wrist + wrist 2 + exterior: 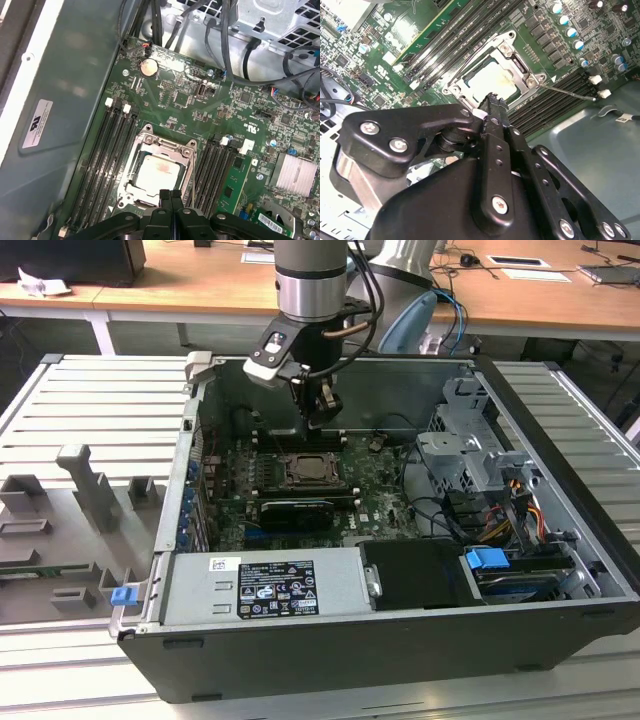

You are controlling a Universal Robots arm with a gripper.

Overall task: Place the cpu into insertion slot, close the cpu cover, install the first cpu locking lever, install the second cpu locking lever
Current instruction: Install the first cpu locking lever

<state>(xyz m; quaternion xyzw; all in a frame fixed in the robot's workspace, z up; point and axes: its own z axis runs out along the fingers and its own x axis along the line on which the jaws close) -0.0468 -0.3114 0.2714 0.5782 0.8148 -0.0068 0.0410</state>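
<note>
Under cpu cover (165, 144), cpu (157, 173) apparently flat

— Can you read anything from here?
— Not really. The black label (275, 587) on the grey power supply box (342, 585), low in the exterior view, has white print too fine to read. The white sticker (37, 123) on the case wall (75, 75) in the first wrist view is the same.

gripper (492, 101): tips at socket edge | cpu (487, 80): seated, pale top showing | cpu cover (510, 44): down around it | locking lever (570, 92): angled out over memory slots (555, 105)
</note>
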